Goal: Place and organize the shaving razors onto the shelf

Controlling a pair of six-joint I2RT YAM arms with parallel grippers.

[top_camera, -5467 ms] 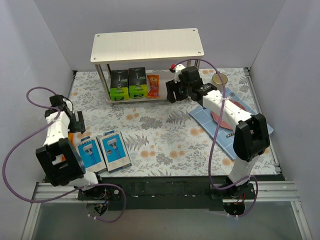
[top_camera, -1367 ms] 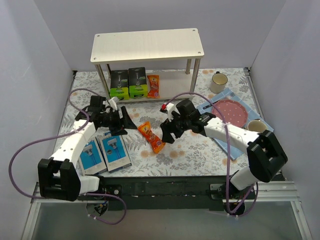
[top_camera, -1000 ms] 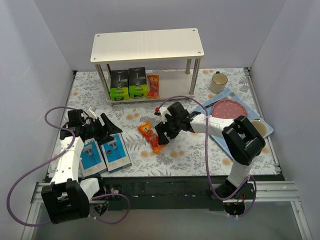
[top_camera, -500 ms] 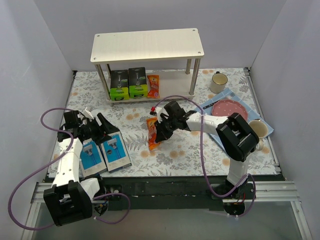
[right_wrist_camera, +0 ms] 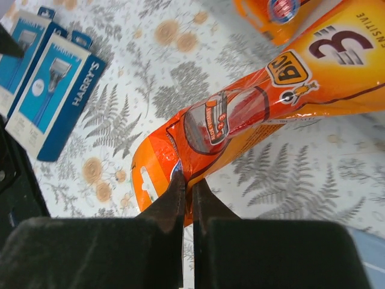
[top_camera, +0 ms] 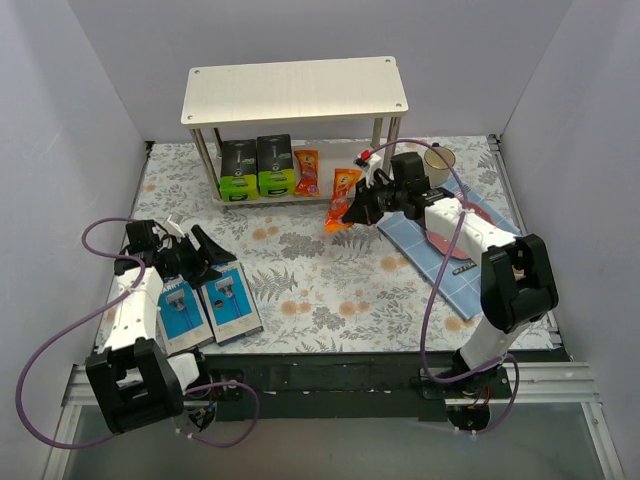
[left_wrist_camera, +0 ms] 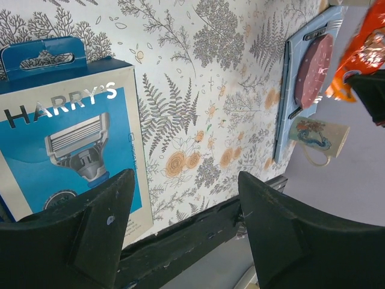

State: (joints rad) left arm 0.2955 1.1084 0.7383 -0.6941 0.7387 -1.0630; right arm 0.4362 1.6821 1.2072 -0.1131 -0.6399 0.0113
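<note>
Shelf (top_camera: 295, 90) holds both black boxes (top_camera: 257, 165) and one packet (top_camera: 306, 170); I pinch the second packet (right_wrist_camera: 240, 114) between the right gripper's (right_wrist_camera: 187, 186) jaws; blue boxes (top_camera: 205, 305) wait just beyond the left gripper's (left_wrist_camera: 183, 177) wide jaws

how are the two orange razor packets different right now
The shelved orange packet rests on the lower board of the shelf beside the black boxes; the held orange packet hangs pinched in the right gripper. The held one tilts; the shelved one sits straight. Both are orange packs.

Orange packet (top_camera: 343, 188) now up beside shelf (top_camera: 295, 90)
</note>
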